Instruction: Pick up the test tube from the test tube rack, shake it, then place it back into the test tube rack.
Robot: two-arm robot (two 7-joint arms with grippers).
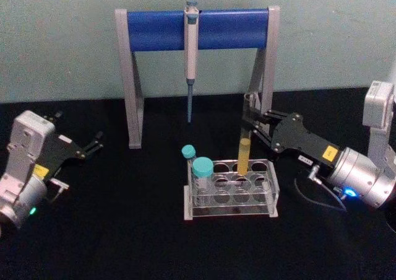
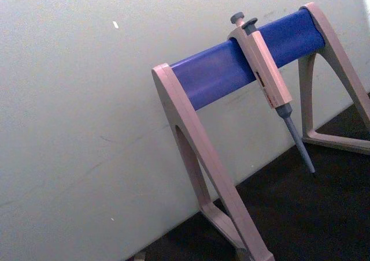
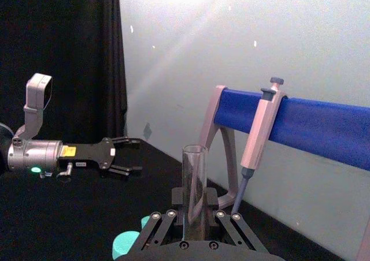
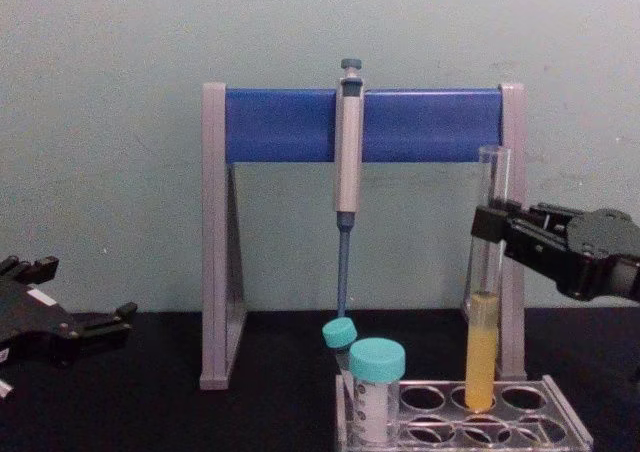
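Over the back row of the test tube rack (image 1: 232,213), my right gripper (image 4: 491,226) clamps the upright test tube (image 4: 482,342) near its top (so I'd lift straight up); the left gripper (image 3: 134,155) idles with its fingers apart, well away.

The test tube (image 4: 482,357), a long, thin, uncapped tube of clear glass with yellow liquid filling its lower part, stands upright between the fingers of the right gripper (image 4: 490,227), which close on its clear middle. Its open mouth rises above the fingers and the yellow part hangs below them. The test tube rack (image 4: 560,417), low, of clear plastic with rows of round holes in its top, lies on the black table straight beneath the fingertips, and the tube's foot sits in one hole of its far row.
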